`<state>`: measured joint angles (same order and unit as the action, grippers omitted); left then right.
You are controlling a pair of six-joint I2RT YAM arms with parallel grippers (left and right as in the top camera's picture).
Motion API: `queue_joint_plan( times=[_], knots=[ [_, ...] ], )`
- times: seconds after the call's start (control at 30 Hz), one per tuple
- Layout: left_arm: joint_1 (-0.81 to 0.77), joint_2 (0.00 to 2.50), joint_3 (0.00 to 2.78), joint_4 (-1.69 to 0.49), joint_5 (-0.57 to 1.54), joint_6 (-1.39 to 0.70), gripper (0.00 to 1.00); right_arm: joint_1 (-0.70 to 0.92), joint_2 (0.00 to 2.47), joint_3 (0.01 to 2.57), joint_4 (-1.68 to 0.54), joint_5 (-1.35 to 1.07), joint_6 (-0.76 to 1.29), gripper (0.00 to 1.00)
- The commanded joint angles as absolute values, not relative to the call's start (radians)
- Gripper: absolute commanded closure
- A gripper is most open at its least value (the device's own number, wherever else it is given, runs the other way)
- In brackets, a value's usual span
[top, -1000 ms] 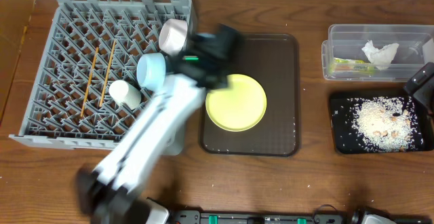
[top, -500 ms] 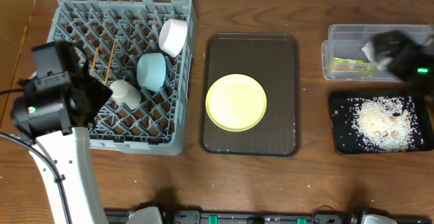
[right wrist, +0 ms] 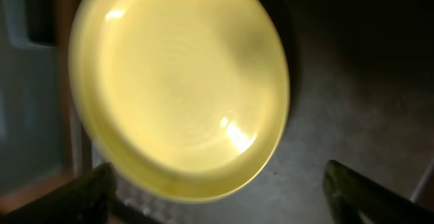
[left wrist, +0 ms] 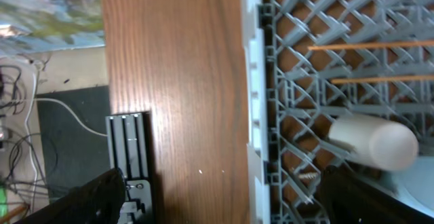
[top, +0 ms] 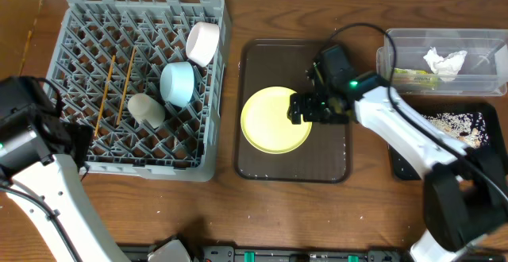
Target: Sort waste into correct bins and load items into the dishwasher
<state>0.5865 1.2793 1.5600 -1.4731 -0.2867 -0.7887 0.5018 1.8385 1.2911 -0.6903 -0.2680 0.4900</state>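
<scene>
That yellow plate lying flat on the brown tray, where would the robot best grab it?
By its rim. The yellow plate lies flat on the brown tray, so only its raised edge offers a lip. The right hand, open, is at its right edge, so pinching there from above looks easiest.

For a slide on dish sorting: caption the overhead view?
Right gripper open over the yellow plate on the brown tray; blue bowl, cream bowl, cup and chopsticks sit in the grey rack.
</scene>
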Motion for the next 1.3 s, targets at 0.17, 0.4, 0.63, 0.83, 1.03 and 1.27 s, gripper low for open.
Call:
queue_joint_plan(
  times=[0.17,0.4,0.63,0.83,1.03,1.27],
  knots=[
    [0.665,1.280,1.555,-1.481,-0.326,-0.818,0.07,0.509,2.004,1.288,-0.671,-0.218,0.599,0.29],
    [0.699,1.280,1.554,-1.481,-0.326,-0.818,0.07,0.555,2.016,1.286,-0.611,-0.216,0.670,0.53],
    [0.725,1.280,1.546,-1.499,-0.328,-0.817,0.07,0.617,2.029,1.256,-0.592,-0.068,0.804,0.93],
    [0.725,1.280,1.542,-1.503,-0.380,-0.817,0.07,0.617,1.997,1.281,-0.529,-0.056,0.795,0.99],
    [0.725,1.280,1.542,-1.504,-0.380,-0.817,0.07,0.592,1.867,1.475,-0.506,-0.121,0.731,0.99],
    [0.725,1.280,1.542,-1.515,-0.379,-0.817,0.07,0.624,1.859,1.588,-0.398,-0.117,0.764,0.99]
  ],
)
